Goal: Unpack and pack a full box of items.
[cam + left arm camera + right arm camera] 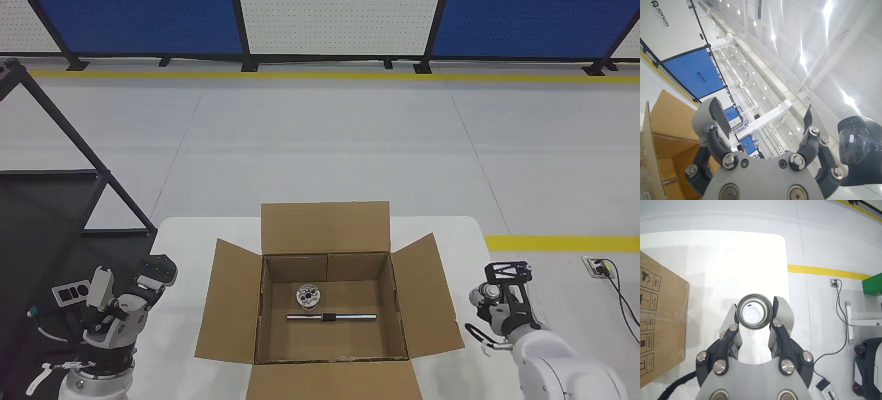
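Trouble could come if the right gripper [755, 312] lets go too high: its fingers pinch a round metal can [753, 313] by its sides, just right of the box [325, 228], and the can could tip and roll off the white table [734, 256]. The box's right flap [432, 295] sticks out in the way. A thin rod [332, 317] and a small round part [309, 295] lie inside the box. Left of the box, the left gripper [762, 108] has its fingers spread wide, holding nothing.

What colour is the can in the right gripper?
The can is silver, white-centred; clearest in right wrist view.
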Motion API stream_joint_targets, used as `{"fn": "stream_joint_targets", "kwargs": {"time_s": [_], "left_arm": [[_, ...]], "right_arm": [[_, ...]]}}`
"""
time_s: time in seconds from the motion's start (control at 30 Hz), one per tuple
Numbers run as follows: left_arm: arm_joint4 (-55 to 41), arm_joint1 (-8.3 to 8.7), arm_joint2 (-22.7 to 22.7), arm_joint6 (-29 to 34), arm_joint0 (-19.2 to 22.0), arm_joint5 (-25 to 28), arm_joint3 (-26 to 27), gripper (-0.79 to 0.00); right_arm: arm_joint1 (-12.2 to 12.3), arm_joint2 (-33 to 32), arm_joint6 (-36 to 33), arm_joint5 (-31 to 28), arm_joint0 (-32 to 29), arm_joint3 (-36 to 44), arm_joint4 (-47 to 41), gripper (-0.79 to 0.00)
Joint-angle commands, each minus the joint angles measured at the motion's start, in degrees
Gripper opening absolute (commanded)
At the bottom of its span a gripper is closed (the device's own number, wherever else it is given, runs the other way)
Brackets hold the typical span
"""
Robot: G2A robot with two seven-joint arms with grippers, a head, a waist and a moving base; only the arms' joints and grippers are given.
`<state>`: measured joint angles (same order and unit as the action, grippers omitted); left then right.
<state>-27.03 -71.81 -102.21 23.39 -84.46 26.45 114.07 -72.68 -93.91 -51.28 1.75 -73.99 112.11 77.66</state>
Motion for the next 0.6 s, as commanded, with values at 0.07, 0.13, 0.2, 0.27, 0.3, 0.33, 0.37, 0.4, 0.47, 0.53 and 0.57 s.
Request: {"fn": "stream_joint_targets", "kwargs": {"time_s": [0.07, 0.13, 0.2, 0.27, 0.3, 0.33, 0.37, 0.4, 0.47, 0.53, 0.57], "left_arm": [[0.00, 0.00, 0.00, 0.00, 0.00, 0.00, 0.00, 0.000], [0.00, 0.00, 0.00, 0.00, 0.00, 0.00, 0.00, 0.000], [0.00, 0.00, 0.00, 0.00, 0.00, 0.00, 0.00, 0.000], [0.00, 0.00, 0.00, 0.00, 0.00, 0.00, 0.00, 0.000], [0.00, 0.00, 0.00, 0.00, 0.00, 0.00, 0.00, 0.000], [0.00, 0.00, 0.00, 0.00, 0.00, 0.00, 0.00, 0.000], [0.00, 0.00, 0.00, 0.00, 0.00, 0.00, 0.00, 0.000], [0.00, 0.00, 0.00, 0.00, 0.00, 0.00, 0.00, 0.000], [0.00, 0.00, 0.00, 0.00, 0.00, 0.00, 0.00, 0.000], [0.00, 0.00, 0.00, 0.00, 0.00, 0.00, 0.00, 0.000], [0.00, 0.00, 0.00, 0.00, 0.00, 0.00, 0.00, 0.000]], "right_arm": [[0.06, 0.44, 1.00, -0.36, -0.38, -1.03, 0.48, -0.785], [0.10, 0.51, 1.16, -0.59, -0.60, -1.30, 0.51, -0.785], [0.14, 0.66, 1.23, -0.48, -0.78, -1.75, 1.25, -0.785], [0.15, 0.86, 1.08, -0.22, -0.78, -2.13, 1.46, -0.785], [0.17, 0.94, 0.90, -0.21, -0.75, -2.25, 1.78, -0.785], [0.21, 1.03, 0.55, -0.23, -0.73, -2.33, 2.30, -0.785], [0.23, 1.16, 0.05, -0.17, -0.70, -2.37, 2.74, -0.785], [0.25, 1.28, -0.33, -0.02, -0.60, -2.27, 3.25, -0.785], [0.28, 1.59, -1.28, 0.04, -0.43, -2.20, 3.99, -0.785], [0.33, 2.05, -2.49, -0.44, -0.13, -2.25, 4.64, -0.785], [0.34, 2.31, -3.02, -0.78, 0.05, -2.38, 4.72, -0.785]]}}
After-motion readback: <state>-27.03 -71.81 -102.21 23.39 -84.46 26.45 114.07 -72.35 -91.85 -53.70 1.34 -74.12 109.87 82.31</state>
